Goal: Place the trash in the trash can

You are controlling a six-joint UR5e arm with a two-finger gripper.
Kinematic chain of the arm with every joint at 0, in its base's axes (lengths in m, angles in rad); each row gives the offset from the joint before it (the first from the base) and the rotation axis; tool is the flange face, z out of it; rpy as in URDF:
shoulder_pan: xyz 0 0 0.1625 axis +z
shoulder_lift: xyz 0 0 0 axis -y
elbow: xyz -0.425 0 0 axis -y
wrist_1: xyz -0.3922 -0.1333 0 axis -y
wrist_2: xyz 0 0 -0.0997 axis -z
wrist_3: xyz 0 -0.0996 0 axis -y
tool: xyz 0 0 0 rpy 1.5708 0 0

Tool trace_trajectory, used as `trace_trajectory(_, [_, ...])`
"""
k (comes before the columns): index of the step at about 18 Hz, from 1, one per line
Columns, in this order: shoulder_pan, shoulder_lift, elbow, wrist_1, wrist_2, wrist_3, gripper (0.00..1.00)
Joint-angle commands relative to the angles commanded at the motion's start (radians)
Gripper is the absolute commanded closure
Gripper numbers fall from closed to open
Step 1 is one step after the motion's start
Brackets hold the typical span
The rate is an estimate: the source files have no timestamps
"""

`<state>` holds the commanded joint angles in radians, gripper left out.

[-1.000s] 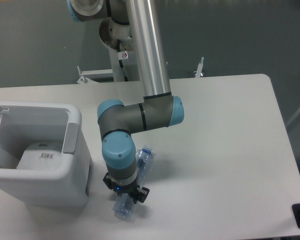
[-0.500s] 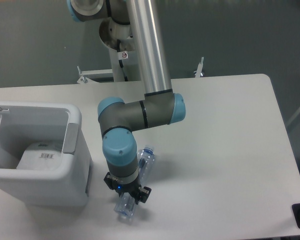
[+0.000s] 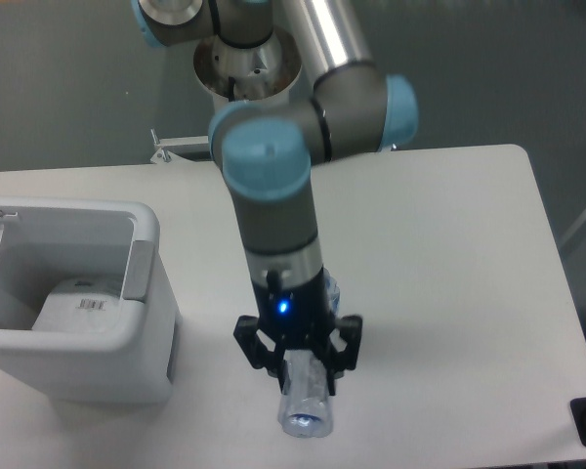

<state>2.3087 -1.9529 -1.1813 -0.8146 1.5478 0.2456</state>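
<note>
Camera view from above and in front: the clear bluish bottle is pinched between the two fingers of the gripper, which close on its middle. The bottle's wide base points toward the camera and sticks out below the fingers, while its upper part is mostly hidden behind the wrist; only a sliver of it shows beside the arm. The bottle is lifted off the table. A blue light glows on the gripper body just above the fingers.

The flat white pouch with its black barcode label lies inside the trash can, on the bottom toward the near wall. The trash can stands at the left of the table, well apart from the gripped bottle, with its grey side panel facing the arm.

The table is pale grey with a rounded far right corner. Behind it is a dark grey floor, with the arm's round base at the far edge. The arm, grey with light blue joint caps, reaches down over the table's middle.
</note>
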Motion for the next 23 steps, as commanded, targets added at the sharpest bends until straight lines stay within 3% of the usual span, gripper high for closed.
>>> trace_trajectory(5, [-0.003,0.095,0.011,0.012,-0.051,-0.005,0.41])
trace_trajectory(8, [-0.049,0.129,0.009,0.012,-0.086,-0.003,0.41])
trace_trajectory(16, [-0.219,0.091,0.005,0.012,-0.158,-0.006,0.41])
trace_trajectory(23, [-0.324,0.065,-0.055,0.012,-0.158,-0.043,0.38])
